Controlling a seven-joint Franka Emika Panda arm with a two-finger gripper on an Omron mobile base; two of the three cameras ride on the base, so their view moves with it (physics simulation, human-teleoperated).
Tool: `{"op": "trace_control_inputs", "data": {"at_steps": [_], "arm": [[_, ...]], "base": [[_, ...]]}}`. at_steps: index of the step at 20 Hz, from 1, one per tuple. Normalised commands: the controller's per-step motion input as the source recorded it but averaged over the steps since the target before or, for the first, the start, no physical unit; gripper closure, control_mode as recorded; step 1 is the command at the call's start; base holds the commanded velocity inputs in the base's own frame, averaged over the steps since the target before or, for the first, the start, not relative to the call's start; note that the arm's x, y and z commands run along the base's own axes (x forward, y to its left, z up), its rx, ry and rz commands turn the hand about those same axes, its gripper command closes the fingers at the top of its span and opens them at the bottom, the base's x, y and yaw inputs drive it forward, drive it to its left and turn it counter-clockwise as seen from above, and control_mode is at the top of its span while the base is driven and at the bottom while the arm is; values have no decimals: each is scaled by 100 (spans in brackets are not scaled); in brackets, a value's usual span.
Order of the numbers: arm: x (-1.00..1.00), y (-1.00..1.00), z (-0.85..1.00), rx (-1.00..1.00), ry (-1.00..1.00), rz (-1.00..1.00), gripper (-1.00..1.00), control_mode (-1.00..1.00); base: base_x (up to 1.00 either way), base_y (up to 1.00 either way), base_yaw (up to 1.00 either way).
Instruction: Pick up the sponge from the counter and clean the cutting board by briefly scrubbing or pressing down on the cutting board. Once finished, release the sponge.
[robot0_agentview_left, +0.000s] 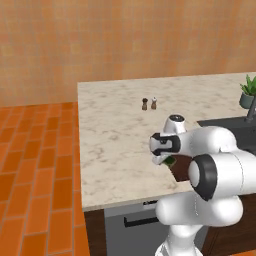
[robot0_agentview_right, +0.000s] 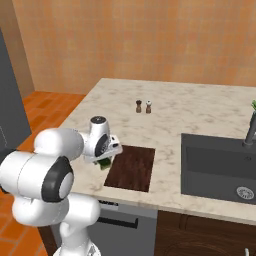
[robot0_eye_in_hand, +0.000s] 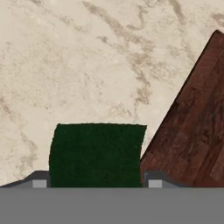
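Resting between the two fingertips (robot0_eye_in_hand: 39, 183) of the hand (robot0_eye_in_hand: 94, 183), the sponge (robot0_eye_in_hand: 96, 153) is seen dark green side up, with a fingertip close against each of its two sides. Whether the hand is already pinching it or only bracketing it cannot be told. From the base views the sponge (robot0_agentview_right: 104, 163) shows as a green sliver under the hand (robot0_agentview_right: 103, 158), just beside the near left edge of the board (robot0_agentview_right: 131, 168), and whether it is on the tabletop (robot0_agentview_left: 115, 125) or just above it cannot be told.

If the sponge is lifted before the pinch is firm, it could slip out and drop back onto the tabletop. A soft sponge may also be squashed and twisted, so that only one corner is pressed onto the board. Because the board edge lies so close, a low sideways move could catch the sponge against it.

Seen from the hand, the sponge looks clearly wider than deep, its wider span running fingertip to fingertip; part is hidden below, so its true long axis is uncertain.
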Motion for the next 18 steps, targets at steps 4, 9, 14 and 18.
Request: {"op": "trace_control_inputs", "data": {"at_steps": [4,9,14,18], "arm": [[63,-16,6,0,-1,-1,100,-100],[69,-6,6,0,0,0,100,-100],[43,-24,-4,0,-2,-1,100,-100],[42,-25,-6,2,-2,0,100,-100]], "base": [[0,0,0],[0,0,0],[0,0,0],[0,0,0]]}}
